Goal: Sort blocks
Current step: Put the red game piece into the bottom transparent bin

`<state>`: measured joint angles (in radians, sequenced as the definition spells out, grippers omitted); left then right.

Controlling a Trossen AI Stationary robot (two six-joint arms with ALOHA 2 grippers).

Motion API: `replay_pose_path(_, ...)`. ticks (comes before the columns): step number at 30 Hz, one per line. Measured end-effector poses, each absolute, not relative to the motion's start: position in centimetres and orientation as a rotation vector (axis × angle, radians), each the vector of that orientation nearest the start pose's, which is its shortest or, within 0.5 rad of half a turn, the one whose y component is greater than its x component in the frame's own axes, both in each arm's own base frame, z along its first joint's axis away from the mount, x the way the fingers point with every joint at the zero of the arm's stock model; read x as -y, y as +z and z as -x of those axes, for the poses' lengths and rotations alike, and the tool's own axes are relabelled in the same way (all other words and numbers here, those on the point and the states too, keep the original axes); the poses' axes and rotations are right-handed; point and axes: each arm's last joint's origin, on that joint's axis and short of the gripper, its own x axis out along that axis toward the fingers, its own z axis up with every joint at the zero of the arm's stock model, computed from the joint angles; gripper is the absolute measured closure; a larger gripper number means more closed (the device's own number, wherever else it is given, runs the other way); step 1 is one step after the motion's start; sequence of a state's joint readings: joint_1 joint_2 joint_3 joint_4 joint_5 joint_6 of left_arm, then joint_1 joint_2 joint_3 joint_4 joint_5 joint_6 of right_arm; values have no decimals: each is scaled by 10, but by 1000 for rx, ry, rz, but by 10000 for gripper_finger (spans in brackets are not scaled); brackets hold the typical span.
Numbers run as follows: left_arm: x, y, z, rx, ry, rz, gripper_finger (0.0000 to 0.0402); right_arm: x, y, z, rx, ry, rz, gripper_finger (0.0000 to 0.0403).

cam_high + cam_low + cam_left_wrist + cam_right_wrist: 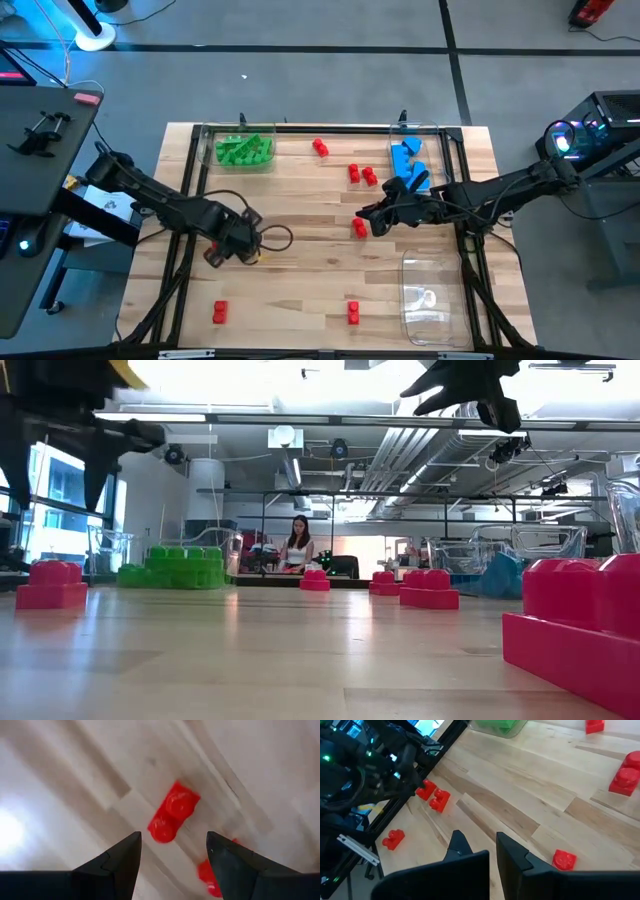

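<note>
Red blocks lie scattered on the wooden table. My left gripper points down, open, above a red two-stud block; a second red block shows partly behind one finger. In the high view this gripper stands at the table's left, with a red block beside it. My right gripper hovers shut and empty at the middle, above a red block. Green blocks fill the far-left tray, blue blocks the far-right one.
More red blocks lie at the far middle and near the front edge. A clear tray stands at the near right. A dark frame borders the table. A person sits far behind in the low view.
</note>
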<state>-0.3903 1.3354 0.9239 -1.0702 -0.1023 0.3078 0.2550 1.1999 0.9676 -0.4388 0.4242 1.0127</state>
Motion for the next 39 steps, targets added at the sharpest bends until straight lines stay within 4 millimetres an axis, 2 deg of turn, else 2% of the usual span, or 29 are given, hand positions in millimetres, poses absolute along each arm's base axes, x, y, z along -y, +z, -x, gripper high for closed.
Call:
replay_pose_path(4, 79, 210, -203, -1351, -632, -715, 192, -50, 293, -245, -470, -493, -739, 403)
replay_pose_path(8, 80, 194, -205, -1356, -702, -737, 192, -50, 293, -245, -460, -505, -734, 403)
replay_pose_path(12, 80, 180, -211, -1378, -691, -804, 192, -50, 293, -245, -445, -524, -736, 403)
replay_pose_path(23, 77, 141, -227, -1522, -732, -774, 192, -49, 293, -245, -429, -541, -783, 403)
replay_pose_path(28, 77, 136, -231, -1527, -713, -751, 199, -50, 293, -245, -430, -541, -783, 403)
replay_pose_path(32, 79, 137, -234, -1483, -720, -717, 228, -50, 293, -245, -429, -540, -782, 403)
replay_pose_path(37, 81, 139, -238, -1460, -717, -680, 300, -50, 293, -245, -431, -540, -781, 403)
replay_pose_path(39, 83, 144, -243, -1435, -726, -641, 307, -50, 293, -245, -430, -539, -781, 403)
